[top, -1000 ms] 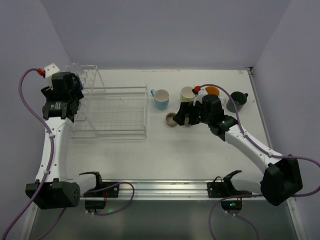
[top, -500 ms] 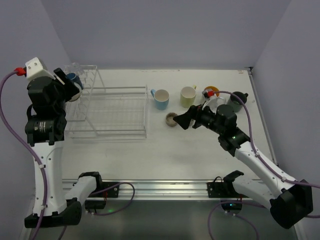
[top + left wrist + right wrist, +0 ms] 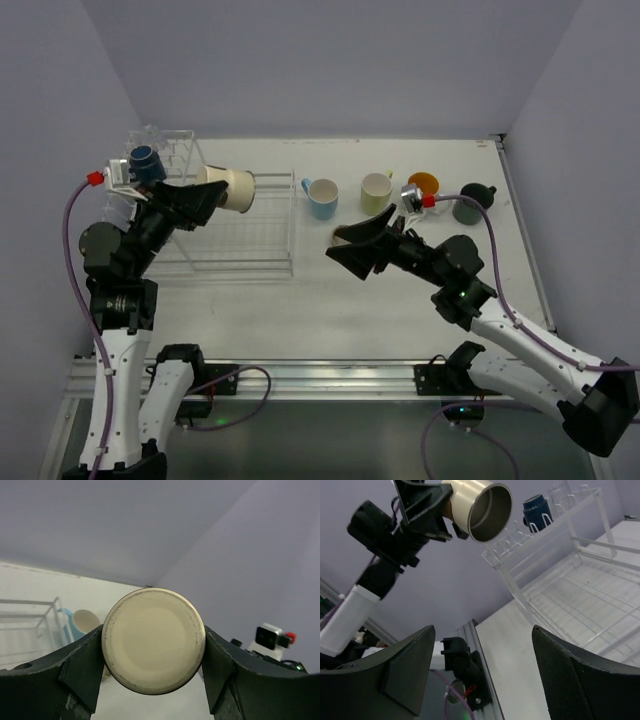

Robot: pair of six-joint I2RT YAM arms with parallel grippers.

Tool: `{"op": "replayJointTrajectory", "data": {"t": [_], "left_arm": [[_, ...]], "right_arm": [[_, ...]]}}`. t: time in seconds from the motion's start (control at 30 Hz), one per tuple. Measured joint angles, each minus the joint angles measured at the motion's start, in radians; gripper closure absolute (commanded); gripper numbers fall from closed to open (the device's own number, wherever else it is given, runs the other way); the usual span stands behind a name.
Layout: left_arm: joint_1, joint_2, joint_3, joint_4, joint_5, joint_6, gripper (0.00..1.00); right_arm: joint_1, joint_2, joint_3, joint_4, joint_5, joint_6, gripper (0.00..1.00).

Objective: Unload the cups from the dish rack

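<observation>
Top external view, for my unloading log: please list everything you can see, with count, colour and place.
Dish rack: one, white wire, left half of table.
Navy cup: one, on the rack's tall prongs, far left.
Cream cup: one, held sideways above the rack.
Light blue cup: one, on the table just right of the rack.
Yellow-green cup: one, pale, right of the blue one.
Orange-lined cup: one, further right, partly hidden.
Dark green cup: one, far right.
Table: one, white.
Left tool: shut on the cream cup.
Right tool: open, empty, raised mid-table.
</observation>
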Motion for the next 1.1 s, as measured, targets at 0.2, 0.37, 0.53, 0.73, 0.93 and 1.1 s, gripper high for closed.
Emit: {"op": "replayJointTrajectory", "data": {"t": [0.2,0.37,0.53,0.73,0.93,1.1], "left_arm": [[-0.171,-0.013,-0.186,0.275,0.038,-0.149,0.48],[-0.287,0.043,-0.27,0.397,0.044,-0.204,0.49],[-0.339,0.06,-0.309,0.474,0.042,-0.236,0.48],[-0.431,0.062,-0.332,0.576,0.022,-0.246,0.45],[-0.482,0.068,-0.366,0.622,-0.023,-0.251,0.22],[-0.495,-0.003,-0.353,0.521,-0.056,-0.172,0.0]], "right_arm": [[0.055,0.17,0.117,0.105,0.015,0.037,0.23],[0.106,0.263,0.187,0.125,0.016,0.041,0.23],[0.116,0.275,0.211,0.13,0.023,0.044,0.29],[0.129,0.309,0.226,0.169,0.021,0.086,0.5],[0.156,0.328,0.226,0.203,0.024,0.129,0.98],[0.168,0.276,0.187,0.172,0.07,0.123,1.0]]}}
